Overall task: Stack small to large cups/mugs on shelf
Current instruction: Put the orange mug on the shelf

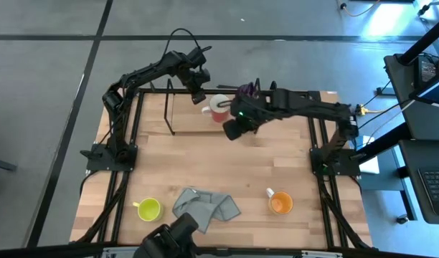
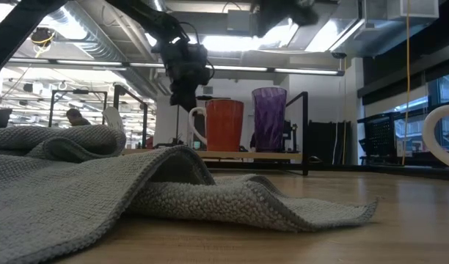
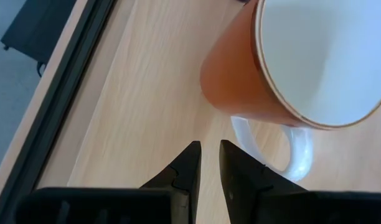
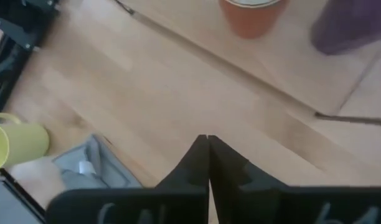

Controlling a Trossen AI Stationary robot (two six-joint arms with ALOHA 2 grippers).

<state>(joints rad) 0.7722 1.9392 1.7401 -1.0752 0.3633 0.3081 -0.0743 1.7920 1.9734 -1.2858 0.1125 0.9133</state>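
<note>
The shelf [image 1: 198, 122] at the far side holds 2 cups: a red mug [image 2: 223, 125] and a purple tumbler [image 2: 268, 119] beside it. The left gripper [image 3: 208, 163] hangs by the mug's handle, fingers slightly apart, holding nothing. The right gripper [image 4: 208, 152] is clenched, empty

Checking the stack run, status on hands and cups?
Right hand shut, empty, off the black wire shelf. Left hand narrowly open by the red mug's white handle. Purple tumbler shelved beside it. Yellow-green mug, orange mug remain on the table.
</note>
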